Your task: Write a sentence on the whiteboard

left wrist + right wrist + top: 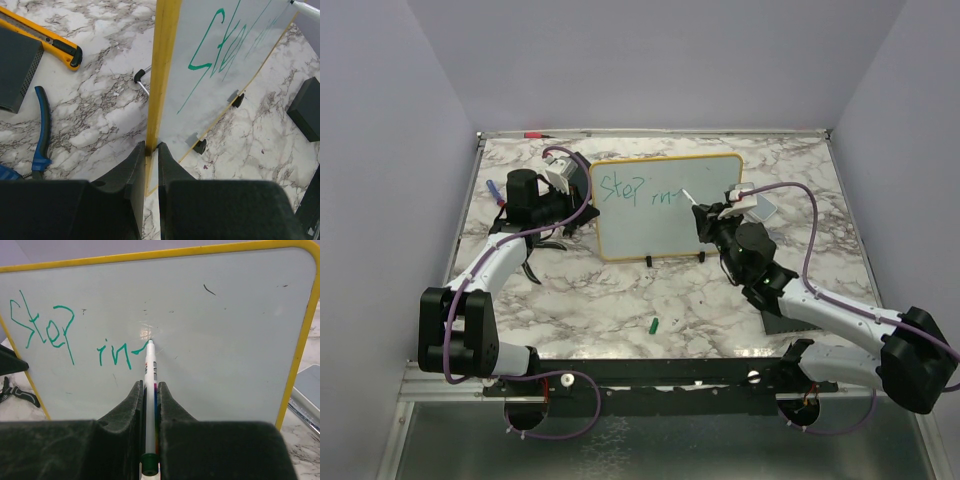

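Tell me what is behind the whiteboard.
A thin metal prop with a black tip stands behind the whiteboard; a yellow knife lies farther back. From above, the board hides the table directly behind it.

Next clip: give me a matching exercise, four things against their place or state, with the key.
Things:
1 left gripper
2 right gripper
3 small green piece
4 utility knife

Place or state:
A shut on the marker
B on the table beside a blue-handled tool
C shut on the yellow edge of the whiteboard
D alone on the table in front of the whiteboard

Pairs: 1-C, 2-A, 3-D, 4-B
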`<move>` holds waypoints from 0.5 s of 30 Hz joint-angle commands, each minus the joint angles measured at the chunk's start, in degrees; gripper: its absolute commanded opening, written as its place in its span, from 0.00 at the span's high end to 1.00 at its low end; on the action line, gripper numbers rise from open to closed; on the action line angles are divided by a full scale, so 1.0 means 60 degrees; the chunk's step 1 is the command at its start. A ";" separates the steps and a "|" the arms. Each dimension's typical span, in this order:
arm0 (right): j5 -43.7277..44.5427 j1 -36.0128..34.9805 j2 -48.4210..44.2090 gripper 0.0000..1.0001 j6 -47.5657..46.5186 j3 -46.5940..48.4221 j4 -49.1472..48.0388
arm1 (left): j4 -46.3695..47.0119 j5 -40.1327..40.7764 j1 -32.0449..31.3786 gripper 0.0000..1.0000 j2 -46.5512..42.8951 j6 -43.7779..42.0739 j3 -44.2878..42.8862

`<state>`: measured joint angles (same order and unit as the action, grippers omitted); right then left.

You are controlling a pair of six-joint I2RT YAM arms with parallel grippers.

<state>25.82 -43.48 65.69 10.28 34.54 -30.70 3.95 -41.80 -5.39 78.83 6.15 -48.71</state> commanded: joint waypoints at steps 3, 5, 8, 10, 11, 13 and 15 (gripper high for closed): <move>-0.0636 0.0031 -0.0308 1.00 -0.0533 -0.0058 -0.0102 | 0.0243 0.0096 0.0048 1.00 -0.0321 -0.0068 0.0076; -0.0881 0.0030 -0.0425 0.99 -0.0635 -0.0082 -0.0208 | 0.0244 0.0097 0.0047 1.00 -0.0326 -0.0071 0.0076; -0.1010 0.0036 -0.0467 1.00 -0.0772 -0.0033 -0.0281 | 0.0242 0.0095 0.0046 1.00 -0.0320 -0.0062 0.0069; -0.0957 0.0036 -0.0383 1.00 -0.0839 0.0058 -0.0319 | 0.0243 0.0097 0.0047 1.00 -0.0308 -0.0068 0.0069; -0.0939 0.0031 -0.0304 0.99 -0.0892 0.0113 -0.0329 | 0.0240 0.0097 0.0046 1.00 -0.0306 -0.0067 0.0072; -0.0837 0.0035 -0.0134 0.99 -0.0935 0.0233 -0.0354 | 0.0241 0.0096 0.0039 1.00 -0.0313 -0.0070 0.0074; -0.0723 0.0029 0.0022 0.99 -0.0924 0.0290 -0.0468 | 0.0248 0.0097 0.0045 1.00 -0.0319 -0.0071 0.0072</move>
<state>21.50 -43.48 64.16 6.13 34.54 -31.70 3.95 -41.80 -5.39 78.83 6.15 -48.71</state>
